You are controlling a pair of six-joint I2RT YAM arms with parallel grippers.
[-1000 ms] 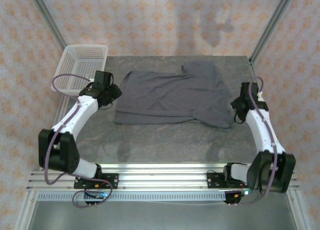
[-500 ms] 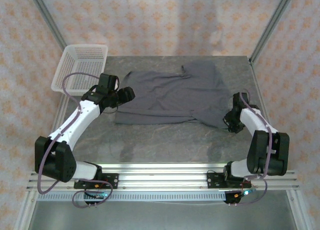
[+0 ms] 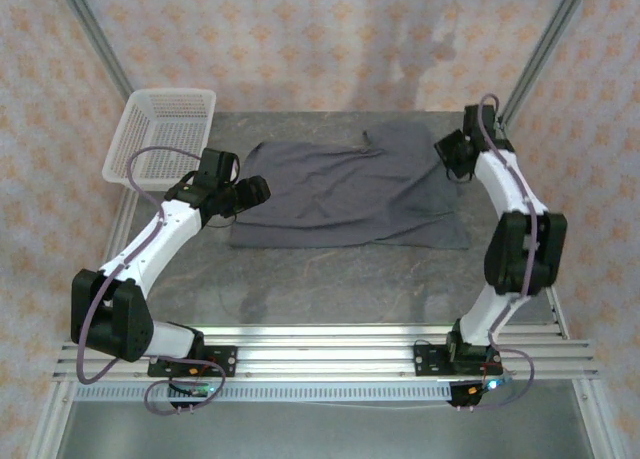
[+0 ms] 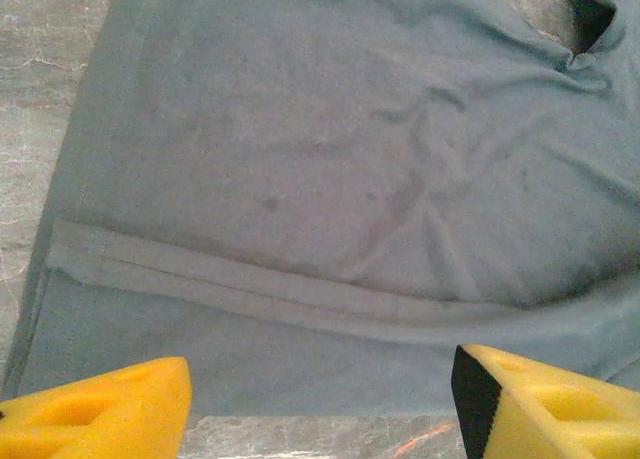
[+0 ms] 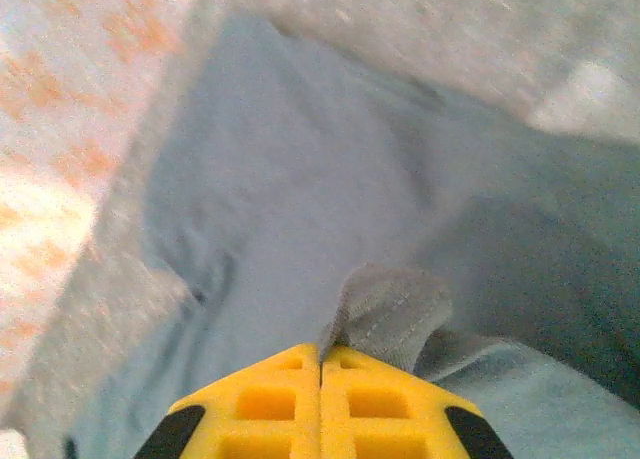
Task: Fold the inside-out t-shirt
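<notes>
One inside-out t-shirt (image 3: 345, 194) lies spread across the middle of the surface (image 3: 330, 279), its long axis running left to right in the top view. One white mesh basket (image 3: 165, 129) sits at the upper left, well apart from the cloth.

My right jaws are at the shirt's upper right end, pressed together on a raised fold of seamed cloth (image 5: 390, 314) that comes up between them in the right wrist view. The rest of the shirt spreads away from them toward the top of that frame and, in the top view, to their left.

My left jaws stand apart and hold nothing, just over the shirt's left edge. In the left wrist view the two yellow fingers (image 4: 100, 409) frame the bottom corners, and the hem band and body of the shirt lie straight ahead, toward the top.

So each end has its own arm. I judge the coming fold travels across that long axis, from the near side toward the far side.
</notes>
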